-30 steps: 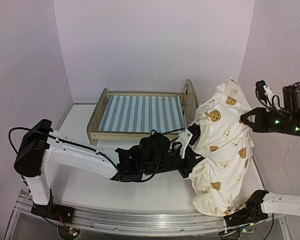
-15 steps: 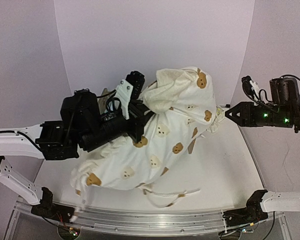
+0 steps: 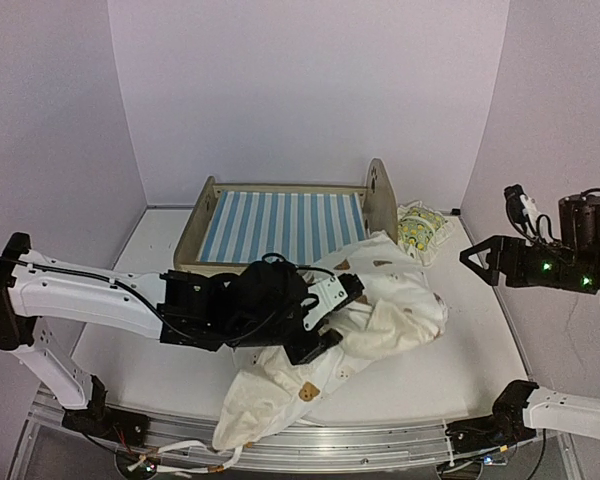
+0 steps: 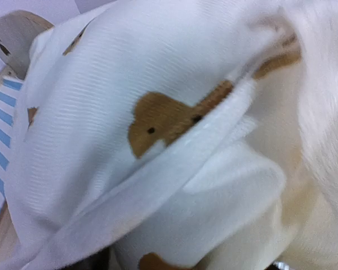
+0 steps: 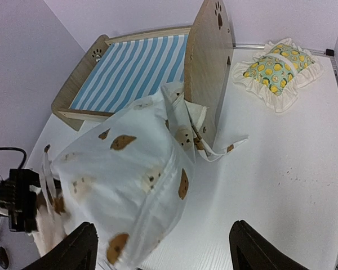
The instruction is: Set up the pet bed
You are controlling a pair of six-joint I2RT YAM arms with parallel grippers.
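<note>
Dropped out of mid-air onto the table (image 3: 150,250): bear-print blanket (image 3: 390,310), slumped against the near right corner of the pet bed (image 3: 280,225) at the back. Pillow (image 3: 420,228) just right of it. Left gripper (image 3: 323,318) buried in cloth, jaws opening; right gripper (image 3: 475,262) spread wide, empty.

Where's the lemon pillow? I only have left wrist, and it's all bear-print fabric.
Observer: The lemon pillow lies on the table, just right of the pet bed.
Operator: Striped base covered?
Observer: No, it's bare. The blanket lies crumpled on the table in front of the bed.
Operator: Right tool?
Observer: The right tool is open and empty, off to the blanket's right, not touching it.
</note>
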